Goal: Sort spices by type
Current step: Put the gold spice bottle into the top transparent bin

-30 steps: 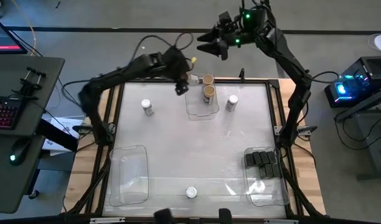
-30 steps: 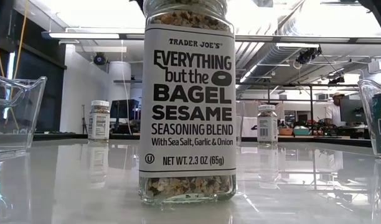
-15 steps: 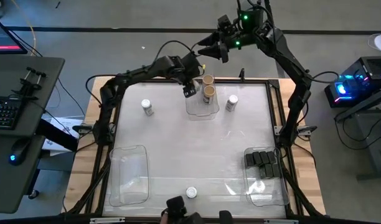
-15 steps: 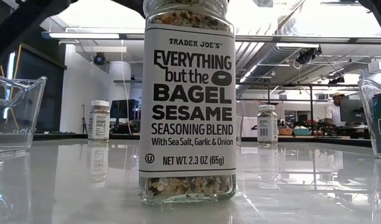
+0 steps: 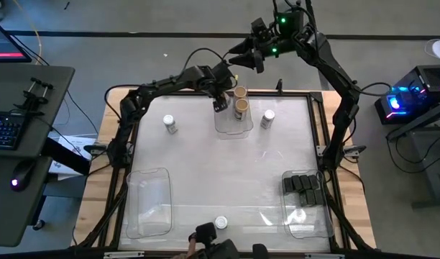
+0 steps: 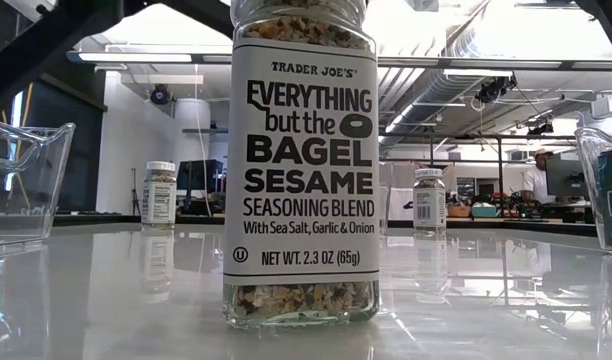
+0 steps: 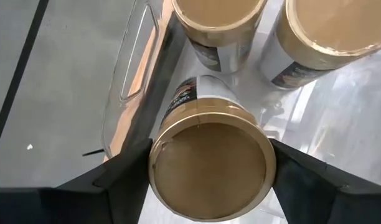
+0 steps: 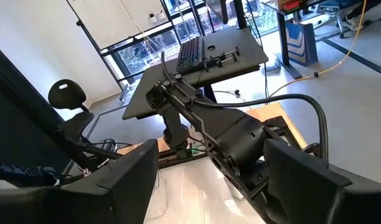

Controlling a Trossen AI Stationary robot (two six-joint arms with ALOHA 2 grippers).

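My left gripper is opening around a tan-lidded spice jar at the left rim of the far clear bin. Two more tan-lidded jars stand in that bin. White-lidded jars stand on their bases at far left, far right and the near edge; the last fills the low view. Black boxes lie in the near right bin. My right gripper is open, raised beyond the far edge. My left gripper has the tan-lidded jar's lid end between the two opening fingers, one on each side. The fingers come from above, pointing down. The jar stands lid up, slightly tilted, beside the bin's wall.
A clear bin sits at the near left corner. A dark object and a person's hand show at the table's near edge. A desk with a keyboard stands left of the table. Bare tabletop lies in the middle.
My left gripper has lowered the tan-lidded jar at the far bin. A dark object and a hand have come in at the near edge.
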